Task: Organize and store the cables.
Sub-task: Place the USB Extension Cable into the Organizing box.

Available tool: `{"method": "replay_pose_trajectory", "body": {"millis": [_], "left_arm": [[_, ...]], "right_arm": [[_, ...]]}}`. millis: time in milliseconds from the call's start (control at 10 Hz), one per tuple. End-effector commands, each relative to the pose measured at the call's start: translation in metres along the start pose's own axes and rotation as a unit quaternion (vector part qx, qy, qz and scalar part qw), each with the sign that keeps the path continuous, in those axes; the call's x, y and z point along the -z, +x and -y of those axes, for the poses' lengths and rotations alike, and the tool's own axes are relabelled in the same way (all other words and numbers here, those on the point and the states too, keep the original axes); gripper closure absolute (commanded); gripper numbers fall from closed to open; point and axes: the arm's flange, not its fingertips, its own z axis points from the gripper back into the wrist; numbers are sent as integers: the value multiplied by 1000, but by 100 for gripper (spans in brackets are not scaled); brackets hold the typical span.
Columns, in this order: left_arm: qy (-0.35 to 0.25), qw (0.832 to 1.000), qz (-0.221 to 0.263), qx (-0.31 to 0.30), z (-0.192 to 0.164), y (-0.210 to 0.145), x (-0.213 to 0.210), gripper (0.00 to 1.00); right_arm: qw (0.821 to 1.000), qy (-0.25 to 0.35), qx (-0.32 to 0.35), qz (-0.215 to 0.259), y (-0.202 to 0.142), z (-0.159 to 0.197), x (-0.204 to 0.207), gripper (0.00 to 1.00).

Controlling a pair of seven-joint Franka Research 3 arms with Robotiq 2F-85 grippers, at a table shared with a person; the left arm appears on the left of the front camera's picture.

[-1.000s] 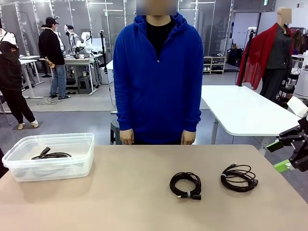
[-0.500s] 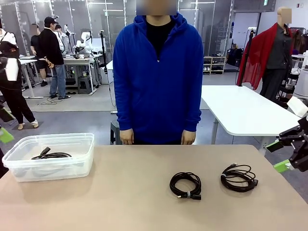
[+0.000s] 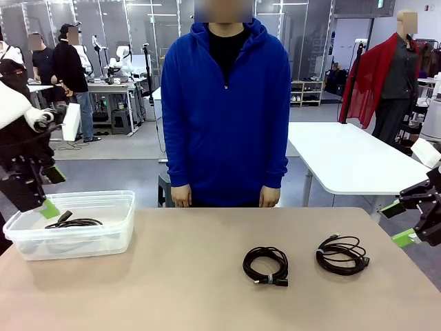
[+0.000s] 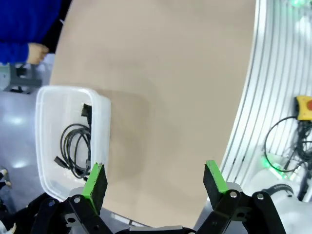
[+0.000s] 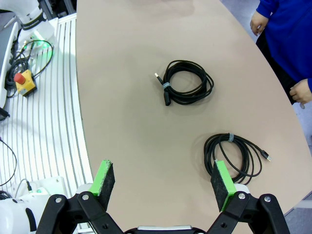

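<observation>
Right wrist view: open right tool [image 5: 162,171] hovers nearest the right-hand coiled cable [image 5: 228,138]; open left tool [image 4: 155,171] hangs beside the bin [image 4: 103,131].

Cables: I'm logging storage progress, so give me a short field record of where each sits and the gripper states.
stored: one cable coil in the clear bin, left end of the table
loose: middle coil and right coil, lying apart on the table
left gripper: open, near the bin, holding nothing
right gripper: open, by the table's right edge, holding nothing
</observation>
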Motion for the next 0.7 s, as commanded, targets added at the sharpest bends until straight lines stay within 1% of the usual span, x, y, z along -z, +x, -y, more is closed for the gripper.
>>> {"method": "replay_pose_trajectory", "body": {"millis": [0, 100, 200, 600], "left_arm": [[20, 1000, 7, 13, -6, 3, 1, 0], [-16, 999, 29, 4, -12, -9, -3, 0], [3, 1000, 3, 6, 0, 5, 3, 0], [3, 1000, 3, 6, 0, 5, 3, 0]], "right_arm": [[1000, 2, 2, 7, 0, -1, 1, 0], [1000, 2, 2, 7, 0, -1, 1, 0], [1000, 2, 2, 7, 0, -1, 1, 0], [1000, 2, 2, 7, 0, -1, 1, 0]]}}
